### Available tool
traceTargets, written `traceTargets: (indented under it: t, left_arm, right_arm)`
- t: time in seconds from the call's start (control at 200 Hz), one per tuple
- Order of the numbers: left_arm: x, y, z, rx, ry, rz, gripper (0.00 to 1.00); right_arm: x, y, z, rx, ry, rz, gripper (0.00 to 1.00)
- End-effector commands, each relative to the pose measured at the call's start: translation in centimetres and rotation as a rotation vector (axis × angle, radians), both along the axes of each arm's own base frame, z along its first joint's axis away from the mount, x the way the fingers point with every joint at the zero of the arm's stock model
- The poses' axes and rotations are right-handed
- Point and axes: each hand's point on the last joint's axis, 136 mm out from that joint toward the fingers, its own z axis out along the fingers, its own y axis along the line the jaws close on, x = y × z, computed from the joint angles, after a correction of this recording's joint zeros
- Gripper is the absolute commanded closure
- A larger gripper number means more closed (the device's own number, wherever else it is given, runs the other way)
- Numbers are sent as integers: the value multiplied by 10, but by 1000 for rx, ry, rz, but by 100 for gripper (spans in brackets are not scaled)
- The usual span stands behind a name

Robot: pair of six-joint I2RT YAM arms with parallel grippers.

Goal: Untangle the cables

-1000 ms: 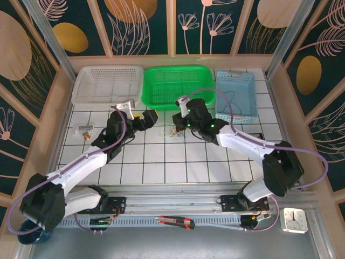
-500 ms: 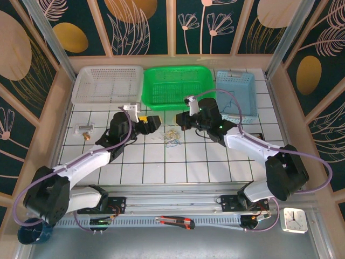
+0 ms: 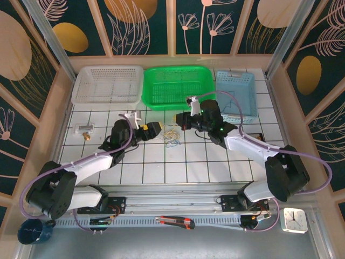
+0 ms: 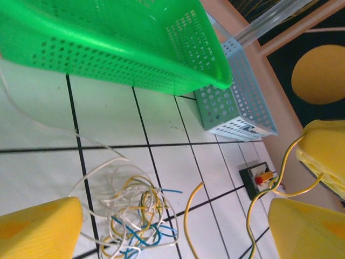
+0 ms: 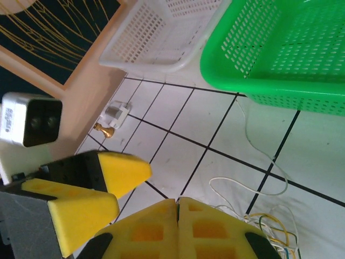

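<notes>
The cables [image 3: 171, 136] lie as a small loose tangle of white, yellow and blue strands on the tiled table [image 3: 161, 167], between my two grippers. My left gripper [image 3: 154, 128] is just left of the tangle, and its yellow pads [image 4: 38, 229] stand wide apart and open. In the left wrist view the tangle [image 4: 135, 216] lies between and beyond them. My right gripper [image 3: 181, 120] hovers at the tangle's upper right, shut on a yellow cable [image 4: 257, 210] that hangs from its pads [image 4: 323, 154]. Another yellow strand [image 4: 188, 216] curls up from the floor. The right wrist view has its jaws [image 5: 178, 200] pressed together.
At the back stand a white basket [image 3: 108, 83], a green basket [image 3: 178, 86] and a blue basket [image 3: 235, 94]. A small brass-tipped part [image 3: 84, 130] lies at the left and a small black block [image 3: 259, 135] at the right. The table's near half has free room.
My left gripper has moved down and right, closer to the tangle. My right gripper has shifted slightly up and right with the yellow cable still pinched.
</notes>
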Motion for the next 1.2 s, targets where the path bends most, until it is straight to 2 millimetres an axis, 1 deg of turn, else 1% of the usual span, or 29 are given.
traceTargets:
  t: [0.0, 0.14, 0.295, 0.495, 0.726, 0.871, 1.081, 1.196]
  left_arm:
    - [0, 0, 40, -220, -34, 30, 11]
    - [0, 1, 53, -309, -31, 46, 12]
    - [2, -4, 62, -368, -31, 31, 16]
    - [5, -10, 64, -418, -21, 10, 22]
    - [8, -17, 70, -435, -30, -22, 26]
    - [8, -21, 67, -442, -21, -38, 31]
    - [6, -27, 64, -445, -13, -57, 34]
    - [6, -29, 64, -446, -15, -65, 40]
  right_arm:
    - [2, -4, 30, 126, -28, -30, 100]
    - [0, -5, 43, 216, -19, -34, 100]
    - [-4, -6, 55, 287, -13, -34, 100]
    - [-9, -7, 63, 345, -6, -26, 100]
    - [-11, -5, 65, 366, 0, -13, 100]
    - [-11, -4, 64, 374, 7, -6, 100]
    - [-11, -2, 62, 384, 19, 4, 100]
    - [-11, -1, 60, 384, 22, 4, 100]
